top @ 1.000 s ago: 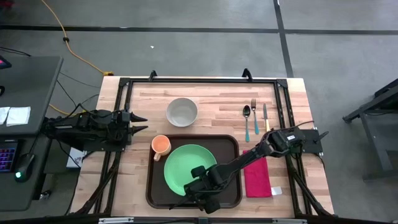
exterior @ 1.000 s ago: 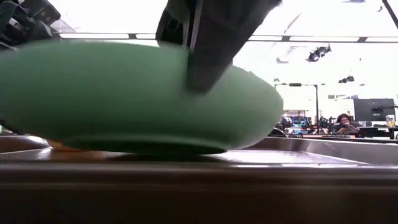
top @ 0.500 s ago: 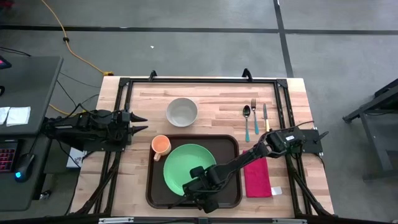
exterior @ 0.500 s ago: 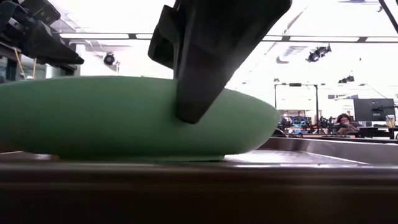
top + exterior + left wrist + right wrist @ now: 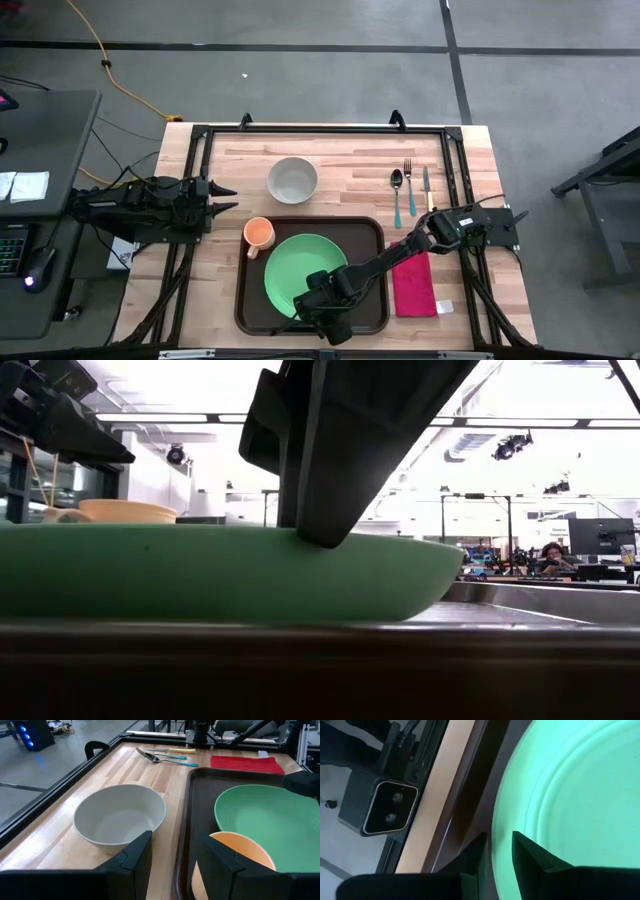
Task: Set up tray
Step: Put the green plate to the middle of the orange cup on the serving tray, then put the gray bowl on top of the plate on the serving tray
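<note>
A green plate (image 5: 298,266) lies flat in the dark brown tray (image 5: 372,232); the low view shows its underside on the tray floor (image 5: 500,615). My right gripper (image 5: 312,303) is at the plate's near rim and is open, with a gap between its fingers (image 5: 530,857). The rim passes through that gap. An orange cup (image 5: 259,233) stands in the tray's far left corner. My left gripper (image 5: 228,197) waits open at the table's left edge, pointing toward the white bowl (image 5: 120,817). My right gripper comes down slanting from the table's right side. Its fingers stand astride the plate's near rim (image 5: 496,827), one over the plate's inside and one outside it. Whether either finger touches the rim I cannot tell. The plate rests level on the tray.
A white bowl (image 5: 292,179) sits on the wood beyond the tray. A spoon (image 5: 397,195), a fork (image 5: 408,183) and a knife (image 5: 427,188) lie at the far right. A red napkin (image 5: 412,285) lies right of the tray, under my right arm.
The plate was tilted with one side raised off the tray. It has come down and now lies flat on the tray floor. My right gripper has stayed at the near rim and sunk slightly with it.
</note>
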